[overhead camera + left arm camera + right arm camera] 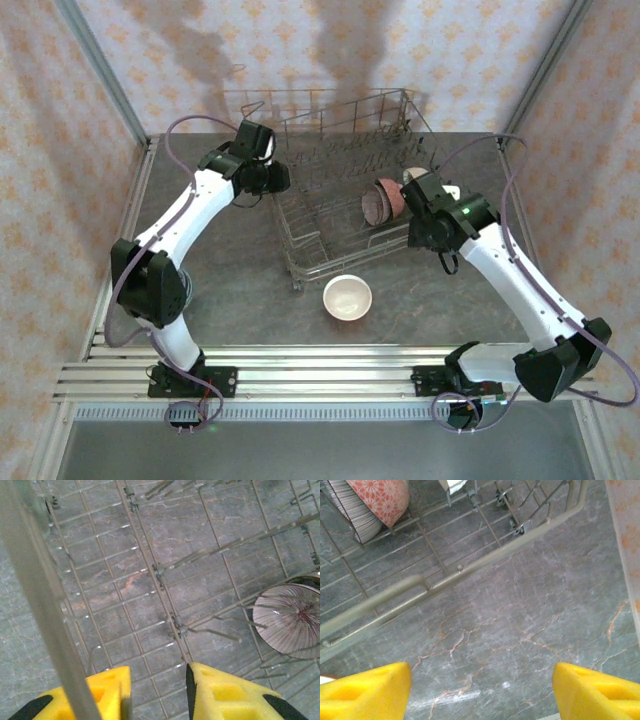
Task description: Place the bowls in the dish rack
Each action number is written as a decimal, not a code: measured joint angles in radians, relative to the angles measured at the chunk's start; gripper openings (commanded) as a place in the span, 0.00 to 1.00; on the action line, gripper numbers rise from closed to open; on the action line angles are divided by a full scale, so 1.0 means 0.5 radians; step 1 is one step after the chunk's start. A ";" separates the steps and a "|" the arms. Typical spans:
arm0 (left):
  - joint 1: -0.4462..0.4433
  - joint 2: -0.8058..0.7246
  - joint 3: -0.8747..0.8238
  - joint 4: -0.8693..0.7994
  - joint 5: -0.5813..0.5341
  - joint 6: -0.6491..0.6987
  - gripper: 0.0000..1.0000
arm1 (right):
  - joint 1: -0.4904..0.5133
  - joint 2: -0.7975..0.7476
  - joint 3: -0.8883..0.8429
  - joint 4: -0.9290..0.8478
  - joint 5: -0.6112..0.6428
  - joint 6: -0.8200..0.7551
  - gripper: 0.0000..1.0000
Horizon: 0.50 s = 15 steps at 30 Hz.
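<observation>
The grey wire dish rack point(330, 215) stands at the back middle of the table. In its right part, a brown-striped bowl point(376, 201) and a pinkish bowl point(393, 198) stand on edge, with a pale bowl point(413, 175) behind them. A cream bowl point(347, 297) sits upright on the table in front of the rack. My left gripper point(268, 172) hangs over the rack's left side; its fingers point(157, 695) stand apart over the rack floor point(150, 565), with nothing between them and the striped bowl point(290, 620) to the right. My right gripper point(424, 205) is open point(482, 695) over bare table beside the rack rim point(485, 562).
Grey marbled tabletop point(230, 280) lies left of and in front of the rack. Patterned walls close off the back and sides. In the right wrist view the pinkish floral bowl point(382, 497) leans on the striped bowl point(347, 507) inside the rack. The aluminium rail point(320, 365) runs along the near edge.
</observation>
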 measured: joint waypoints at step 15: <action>0.098 0.423 0.580 -0.192 0.024 0.113 0.25 | 0.002 -0.231 -0.474 0.163 -0.418 0.315 0.65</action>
